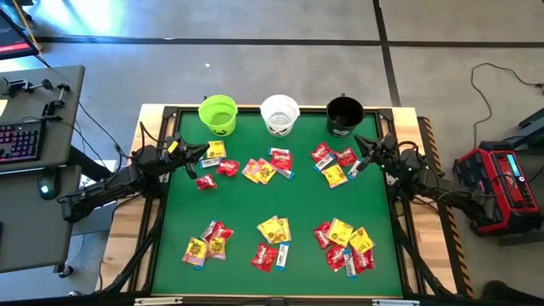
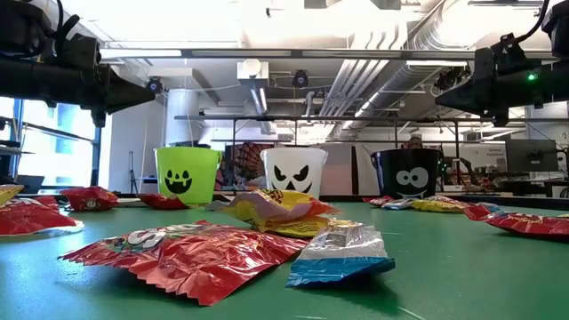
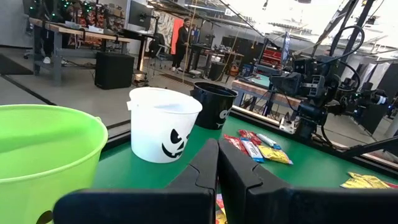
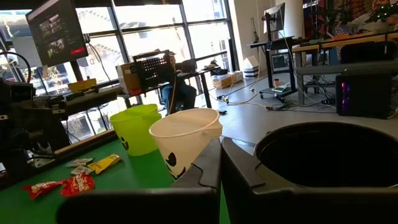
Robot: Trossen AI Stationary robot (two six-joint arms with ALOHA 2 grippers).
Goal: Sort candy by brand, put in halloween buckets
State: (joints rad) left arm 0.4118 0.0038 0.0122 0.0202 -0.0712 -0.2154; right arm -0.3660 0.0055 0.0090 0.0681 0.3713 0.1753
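Three halloween buckets stand on their bases along the table's far edge: lime green (image 1: 218,114), white (image 1: 280,114) and black (image 1: 344,116). Candy lies flat on the green mat in several heaps: yellow packets (image 1: 274,228), red packets (image 1: 228,167), blue-and-white bars (image 2: 340,258). My left gripper (image 1: 204,153) hovers shut at the table's left, above the candy near the green bucket. My right gripper (image 1: 359,144) hovers shut at the right, near the black bucket. In the wrist views both finger pairs (image 3: 217,168) (image 4: 220,163) are closed with nothing between them.
A dark frame rims the green mat (image 1: 246,212). A desk with a keyboard (image 1: 21,140) stands left of the table, a red device (image 1: 501,183) on the floor to the right. Bare mat runs across the table's middle between the far and near candy heaps.
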